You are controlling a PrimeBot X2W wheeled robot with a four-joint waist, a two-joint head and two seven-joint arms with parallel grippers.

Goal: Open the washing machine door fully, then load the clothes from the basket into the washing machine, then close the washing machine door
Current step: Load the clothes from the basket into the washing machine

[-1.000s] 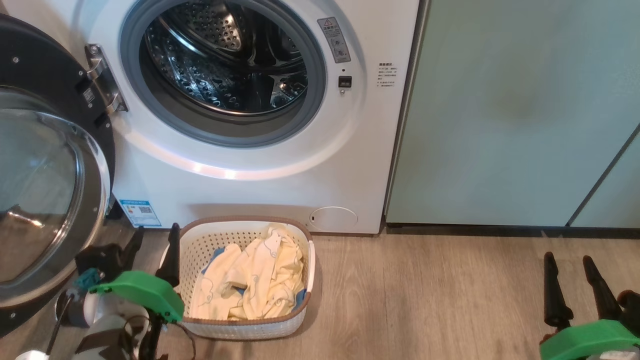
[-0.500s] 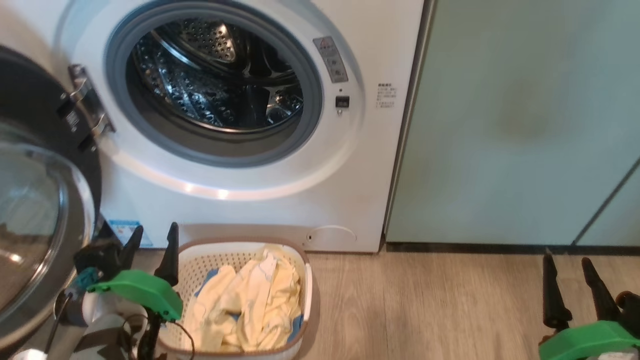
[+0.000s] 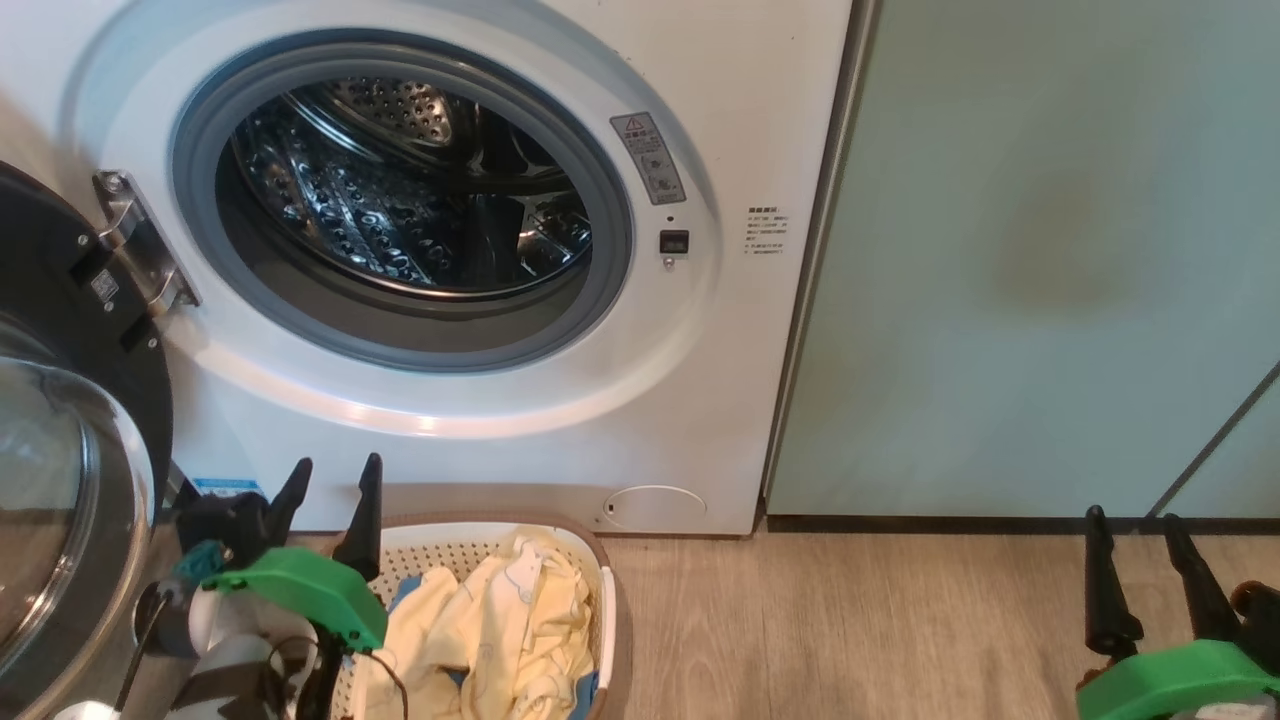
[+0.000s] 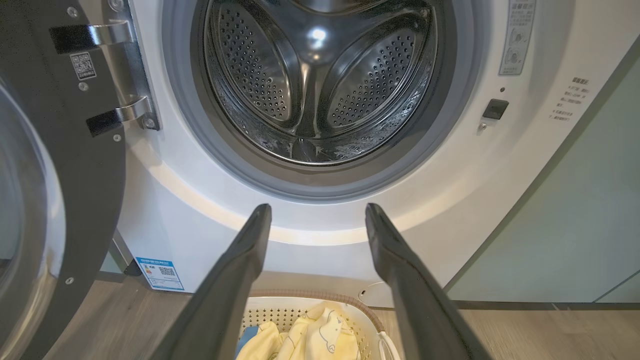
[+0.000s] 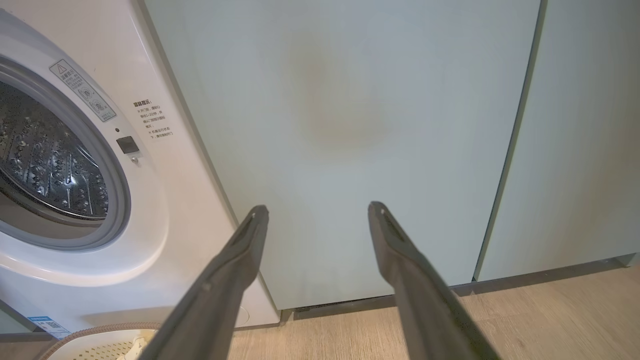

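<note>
The white washing machine [image 3: 560, 440] stands open, its steel drum [image 3: 400, 210] bare. Its black-rimmed door [image 3: 70, 420] is swung out at the far left; the left wrist view shows the door [image 4: 75, 165] beside the drum [image 4: 320, 85]. The cream basket [image 3: 605, 590] sits on the floor in front, holding pale yellow clothes [image 3: 500, 630]. My left gripper [image 3: 330, 480] hangs open over the basket's left rim, nothing between its fingers. In its wrist view, the gripper [image 4: 317, 212] points at the seal, clothes [image 4: 310, 340] below. My right gripper [image 3: 1135, 520] is open, far right; in its own view, it [image 5: 315, 210] faces the cabinet.
Pale teal cabinets [image 3: 1050, 250] stand right of the machine, with a dark plinth gap along the wood floor [image 3: 850, 630]. The open door takes the space at my left. A round service flap [image 3: 655, 507] sits low on the machine front.
The head camera has tilted up, so the machine and basket sit lower in view. My left gripper has stayed at about the same height beside the basket. Both grippers stay open.
</note>
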